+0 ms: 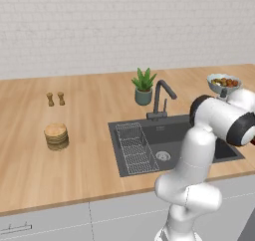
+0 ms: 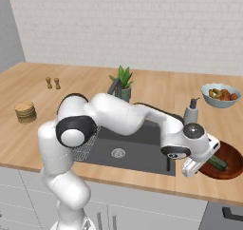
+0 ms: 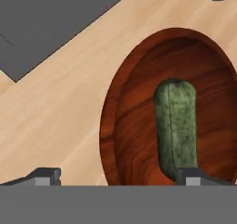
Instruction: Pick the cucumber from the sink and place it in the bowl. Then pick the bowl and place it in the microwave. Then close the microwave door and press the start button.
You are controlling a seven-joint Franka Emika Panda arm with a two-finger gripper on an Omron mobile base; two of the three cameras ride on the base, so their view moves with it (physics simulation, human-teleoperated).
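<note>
The small dark green cucumber point(image 3: 176, 126) lies flat inside the shallow reddish-brown bowl point(image 3: 132, 126), which stands on the wooden counter to the right of the sink point(image 2: 133, 150). My gripper point(image 3: 122, 176) hangs just above the bowl's near rim. It is open, with its fingertips point(image 3: 46, 174) spread wide and nothing between them. In the right base view the gripper point(image 2: 195, 166) sits at the bowl's point(image 2: 230, 172) left edge, beside the cucumber point(image 2: 217, 162). The sink point(image 1: 169, 140) holds only its wire rack. The microwave and its door are out of view.
A pale grey fruit bowl point(image 2: 220, 95) stands at the back right, and a soap dispenser point(image 2: 191, 112) stands behind my hand. The black faucet point(image 1: 162, 98) and a potted plant point(image 1: 144, 88) are behind the sink. A stack of flat rounds point(image 1: 56, 135) and two shakers point(image 1: 55, 99) are far left.
</note>
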